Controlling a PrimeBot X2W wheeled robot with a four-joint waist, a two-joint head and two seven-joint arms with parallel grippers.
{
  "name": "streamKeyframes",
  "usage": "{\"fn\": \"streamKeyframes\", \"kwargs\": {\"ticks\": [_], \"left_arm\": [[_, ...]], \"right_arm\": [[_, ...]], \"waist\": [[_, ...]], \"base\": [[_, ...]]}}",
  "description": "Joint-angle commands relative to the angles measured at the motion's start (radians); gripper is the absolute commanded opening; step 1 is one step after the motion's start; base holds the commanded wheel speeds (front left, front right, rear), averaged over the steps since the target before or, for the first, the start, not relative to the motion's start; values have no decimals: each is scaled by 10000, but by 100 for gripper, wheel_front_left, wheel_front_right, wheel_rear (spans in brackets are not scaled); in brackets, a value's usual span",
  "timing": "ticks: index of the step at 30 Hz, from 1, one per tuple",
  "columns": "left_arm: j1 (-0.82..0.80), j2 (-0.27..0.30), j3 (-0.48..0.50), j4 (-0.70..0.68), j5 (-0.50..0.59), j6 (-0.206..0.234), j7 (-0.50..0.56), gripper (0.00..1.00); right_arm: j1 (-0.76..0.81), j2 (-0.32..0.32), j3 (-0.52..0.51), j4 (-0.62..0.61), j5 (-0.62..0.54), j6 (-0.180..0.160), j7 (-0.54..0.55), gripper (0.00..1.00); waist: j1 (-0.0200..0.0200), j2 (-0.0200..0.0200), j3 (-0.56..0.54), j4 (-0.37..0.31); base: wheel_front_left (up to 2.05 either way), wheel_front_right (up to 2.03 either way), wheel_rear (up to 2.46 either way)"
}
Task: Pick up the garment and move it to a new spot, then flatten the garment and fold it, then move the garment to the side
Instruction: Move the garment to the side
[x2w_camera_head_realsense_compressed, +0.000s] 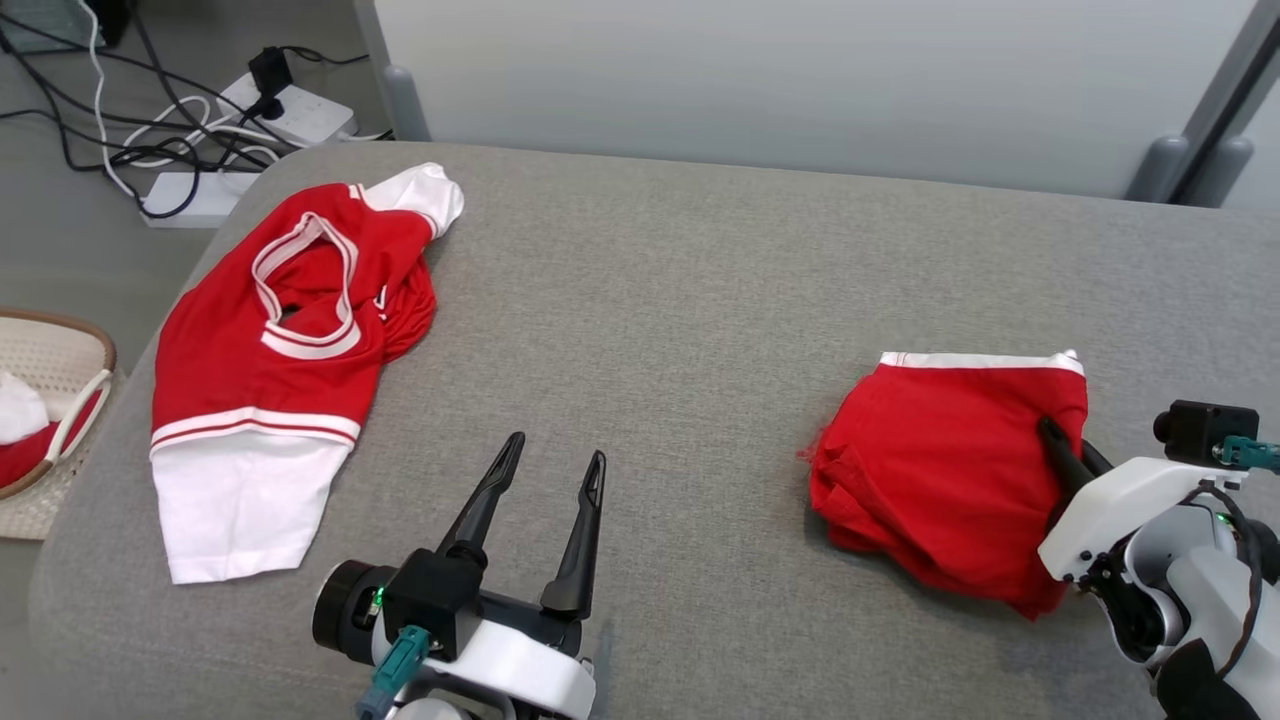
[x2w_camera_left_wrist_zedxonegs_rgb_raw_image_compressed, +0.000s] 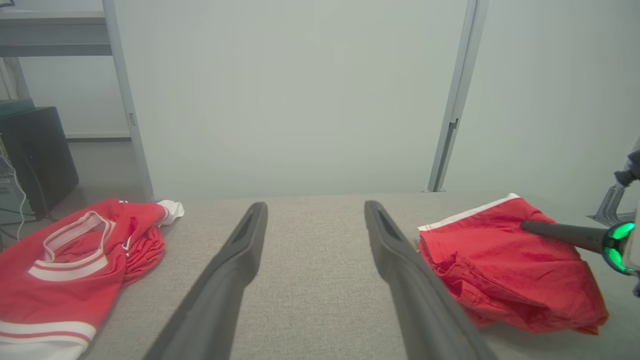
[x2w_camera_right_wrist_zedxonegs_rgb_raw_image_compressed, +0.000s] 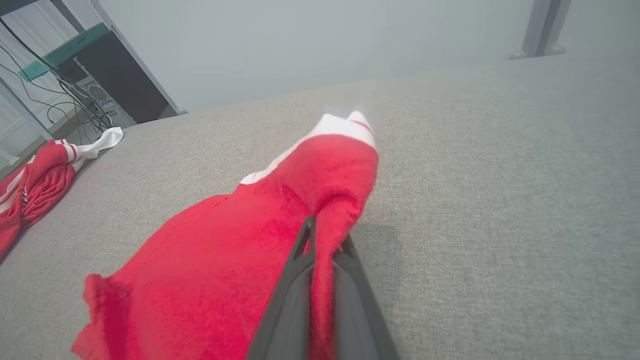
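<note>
The garment (x2w_camera_head_realsense_compressed: 940, 470), a folded red piece with a white band along its far edge, lies at the right of the grey padded surface (x2w_camera_head_realsense_compressed: 680, 300). My right gripper (x2w_camera_head_realsense_compressed: 1050, 430) is shut on a pinch of its red cloth near the right edge; in the right wrist view the fabric (x2w_camera_right_wrist_zedxonegs_rgb_raw_image_compressed: 225, 270) bunches up between the closed fingers (x2w_camera_right_wrist_zedxonegs_rgb_raw_image_compressed: 325, 235). The left wrist view shows the same garment (x2w_camera_left_wrist_zedxonegs_rgb_raw_image_compressed: 505, 270) with the right gripper (x2w_camera_left_wrist_zedxonegs_rgb_raw_image_compressed: 527, 226) pressed into it. My left gripper (x2w_camera_head_realsense_compressed: 556, 450) hovers open and empty over the front middle of the surface, its fingers (x2w_camera_left_wrist_zedxonegs_rgb_raw_image_compressed: 235, 260) spread wide.
A red and white jersey (x2w_camera_head_realsense_compressed: 270, 370) lies spread at the left end of the surface, its white hem near the front edge. A woven basket (x2w_camera_head_realsense_compressed: 60, 350) holding cloth stands on the floor at the left. Power strips and cables (x2w_camera_head_realsense_compressed: 280, 110) lie behind.
</note>
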Motion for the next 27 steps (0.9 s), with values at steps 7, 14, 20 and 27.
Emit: {"fn": "streamKeyframes", "kwargs": {"ticks": [7, 14, 20, 27], "left_arm": [[-341, 12, 398, -328, 99, -109, -103, 100], [-622, 12, 320, -311, 154, -198, -103, 100], [-933, 12, 416, -291, 252, -278, -103, 100], [-1003, 12, 474, -197, 423, -428, -103, 100]], "right_arm": [[-441, 42, 360, 196, 90, 44, -555, 0], [-580, 53, 490, 282, 180, 44, -764, 0], [-687, 78, 597, 297, 310, 44, -894, 0], [-707, 168, 554, 222, 417, 44, -964, 0]], "waist": [[0, 0, 64, -866], [0, 0, 225, -1783], [0, 0, 423, -2863], [0, 0, 658, -4020]], "base": [[0, 0, 0], [0, 0, 0], [0, 0, 0], [0, 0, 0]]}}
